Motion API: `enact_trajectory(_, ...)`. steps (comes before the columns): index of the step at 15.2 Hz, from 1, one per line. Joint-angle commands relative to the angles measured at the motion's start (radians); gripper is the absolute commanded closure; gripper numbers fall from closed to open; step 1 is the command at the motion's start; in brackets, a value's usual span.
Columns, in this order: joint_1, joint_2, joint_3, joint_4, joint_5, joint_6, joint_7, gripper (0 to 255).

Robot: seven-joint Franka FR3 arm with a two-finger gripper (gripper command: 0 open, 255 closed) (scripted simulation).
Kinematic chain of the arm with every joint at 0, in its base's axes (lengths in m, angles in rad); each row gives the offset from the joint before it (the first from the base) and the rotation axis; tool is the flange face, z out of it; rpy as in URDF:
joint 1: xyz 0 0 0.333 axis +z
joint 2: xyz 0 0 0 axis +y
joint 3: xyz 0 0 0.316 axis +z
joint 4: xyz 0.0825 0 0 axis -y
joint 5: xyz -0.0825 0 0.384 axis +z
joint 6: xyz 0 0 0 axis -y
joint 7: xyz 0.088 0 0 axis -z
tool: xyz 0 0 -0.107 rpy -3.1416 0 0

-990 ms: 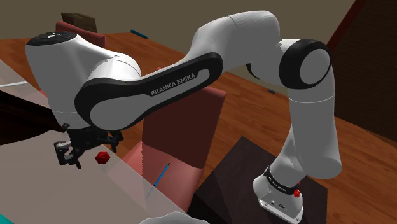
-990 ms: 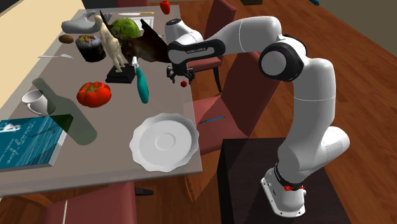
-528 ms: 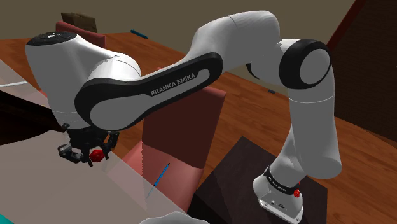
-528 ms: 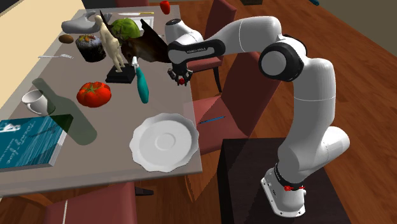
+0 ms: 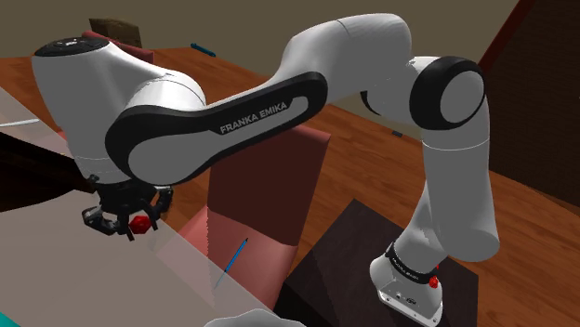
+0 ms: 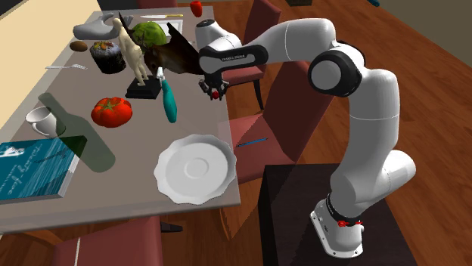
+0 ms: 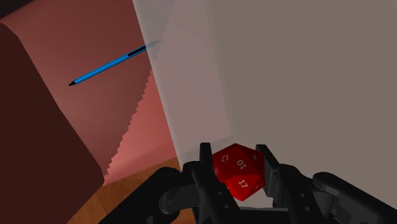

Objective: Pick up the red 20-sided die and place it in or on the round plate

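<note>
The gripper [image 5: 129,221], open beside the red die [image 7: 238,170] a second ago, now clamps it between both fingers [image 7: 205,165] at the edge of the tabletop [image 6: 136,208], so the grasp looks made, and the lift and carry to the white plate [image 6: 196,168], well apart, come next.

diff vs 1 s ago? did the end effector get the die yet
Yes. One second ago the end effector stood open beside the red die, which lay near the edge of the table. It then moved over the die and shut on it. Its fingers now clasp the die from both sides, and the arm seems to have risen slightly. The plate and the blue pen have not moved.
</note>
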Motion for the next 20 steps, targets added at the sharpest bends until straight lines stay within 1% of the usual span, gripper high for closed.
enact_trajectory(1, -0.001, -0.01, 0.003, 0.014, 0.006, -0.023, -0.005, 255)
enact_trajectory(15, 0.014, -0.038, 0.017, 0.162, 0.029, -0.191, -0.029, 255)
enact_trajectory(20, 0.005, -0.176, 0.062, -0.046, 0.083, -0.117, 0.042, 255)
